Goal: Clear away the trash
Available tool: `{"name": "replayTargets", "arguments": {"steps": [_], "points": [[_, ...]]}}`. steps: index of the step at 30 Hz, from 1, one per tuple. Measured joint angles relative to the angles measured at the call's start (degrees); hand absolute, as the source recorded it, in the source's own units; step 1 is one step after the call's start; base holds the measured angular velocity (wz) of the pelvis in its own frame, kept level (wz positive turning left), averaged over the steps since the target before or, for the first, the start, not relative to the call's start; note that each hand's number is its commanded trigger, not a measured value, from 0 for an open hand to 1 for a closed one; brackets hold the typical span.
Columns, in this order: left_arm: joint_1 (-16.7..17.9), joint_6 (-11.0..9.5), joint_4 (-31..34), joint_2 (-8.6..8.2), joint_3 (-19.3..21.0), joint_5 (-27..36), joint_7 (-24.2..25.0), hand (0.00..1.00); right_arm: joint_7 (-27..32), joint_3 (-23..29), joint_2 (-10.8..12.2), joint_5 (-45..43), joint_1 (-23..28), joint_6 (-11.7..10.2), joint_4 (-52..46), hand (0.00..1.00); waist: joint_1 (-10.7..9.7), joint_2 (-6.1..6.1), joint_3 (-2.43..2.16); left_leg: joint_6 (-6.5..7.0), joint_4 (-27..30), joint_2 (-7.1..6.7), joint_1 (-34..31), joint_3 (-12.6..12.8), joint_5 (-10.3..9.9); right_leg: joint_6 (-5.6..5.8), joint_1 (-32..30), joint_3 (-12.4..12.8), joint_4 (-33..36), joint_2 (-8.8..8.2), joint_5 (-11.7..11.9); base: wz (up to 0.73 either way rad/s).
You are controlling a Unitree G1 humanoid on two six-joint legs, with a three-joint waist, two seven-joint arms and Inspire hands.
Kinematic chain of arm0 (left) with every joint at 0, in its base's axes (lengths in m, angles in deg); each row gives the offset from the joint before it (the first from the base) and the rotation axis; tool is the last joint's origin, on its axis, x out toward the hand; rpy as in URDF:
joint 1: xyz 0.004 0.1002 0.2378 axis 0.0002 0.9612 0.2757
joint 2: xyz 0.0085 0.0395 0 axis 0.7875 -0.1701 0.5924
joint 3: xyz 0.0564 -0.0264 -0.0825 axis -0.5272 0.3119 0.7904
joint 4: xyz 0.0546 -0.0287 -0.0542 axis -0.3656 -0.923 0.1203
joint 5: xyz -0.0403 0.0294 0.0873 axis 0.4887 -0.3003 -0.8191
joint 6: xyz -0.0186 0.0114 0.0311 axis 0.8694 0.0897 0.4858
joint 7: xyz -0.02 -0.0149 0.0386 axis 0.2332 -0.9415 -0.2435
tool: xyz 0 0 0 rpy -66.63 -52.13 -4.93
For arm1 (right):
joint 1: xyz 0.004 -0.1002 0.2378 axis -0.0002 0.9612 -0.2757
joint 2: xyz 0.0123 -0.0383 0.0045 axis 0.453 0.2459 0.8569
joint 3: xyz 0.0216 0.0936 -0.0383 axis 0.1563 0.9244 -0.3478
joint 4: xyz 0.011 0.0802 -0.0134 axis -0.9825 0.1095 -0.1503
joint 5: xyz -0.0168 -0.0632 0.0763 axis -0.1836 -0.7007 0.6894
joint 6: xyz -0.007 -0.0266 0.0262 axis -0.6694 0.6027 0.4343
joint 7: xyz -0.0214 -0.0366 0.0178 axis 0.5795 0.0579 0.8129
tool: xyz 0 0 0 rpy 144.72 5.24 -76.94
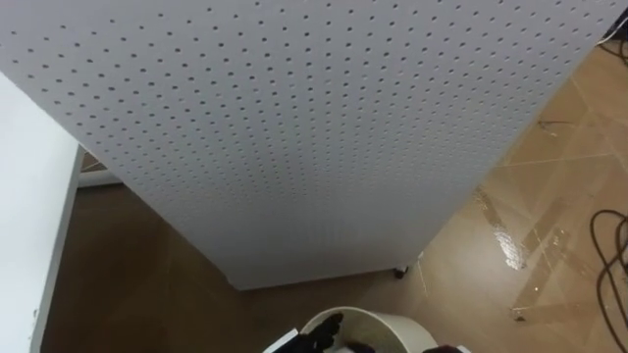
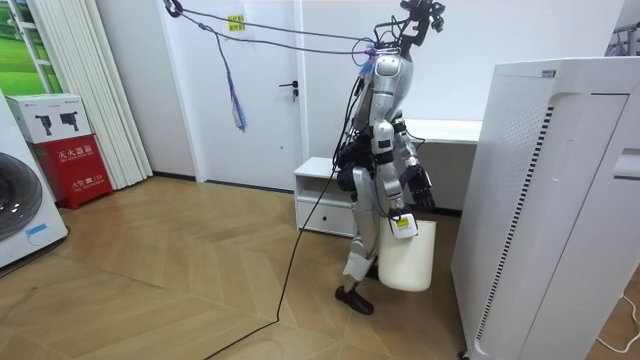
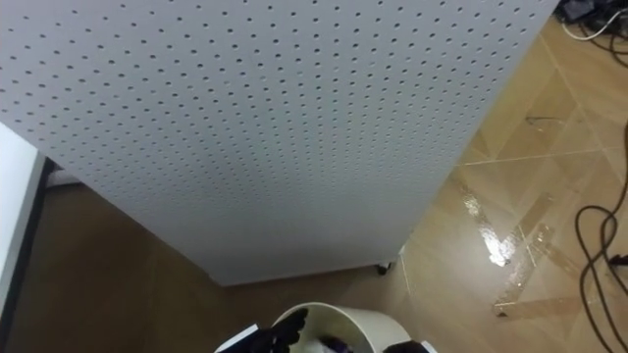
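Carrying step: the white round plastic bin (image 1: 378,319) sits at 6 o'clock, with the right hand fingers curled over its rim. I cannot tell what is in the bin. A white perforated panel (image 1: 294,127) stands at 12 o'clock, so the next move likely calls for turning toward the wooden floor (image 1: 510,226) at 3 o'clock.

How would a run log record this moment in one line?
hold: right hand curled on white bin rim | facing: white perforated panel | floor: wood
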Motion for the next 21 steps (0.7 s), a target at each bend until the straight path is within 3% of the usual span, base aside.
{"name": "replayTargets", "arguments": {"steps": [9, 21], "points": [[-0.13, 0.1, -3.21, -0.34, -1.12, -0.64, 0.57, 0.0, -0.5, -0.74, 1.09, 0.01, 0.34, 0.03, -0.01, 1.0, -0.02, -0.31, -0.18, -0.18, -0.85, 0.0, 0.48, -0.08, 0.36, -0.19, 0.02, 0.1, -0.17, 0.04, -0.01, 0.0], [-0.29, 0.02, -4.27, -0.21, -0.89, -4.08, 0.32, 0.0, -1.3, -0.48, 0.92, -0.01, 0.46, 0.12, 0.73, 1.0, -0.03, -0.29, -0.18, -0.17, -0.75, 0.0, 0.96, -0.08, 0.36, -0.25, 0.55, -0.09, -0.25, -0.07, 0.03, 0.0]]}}
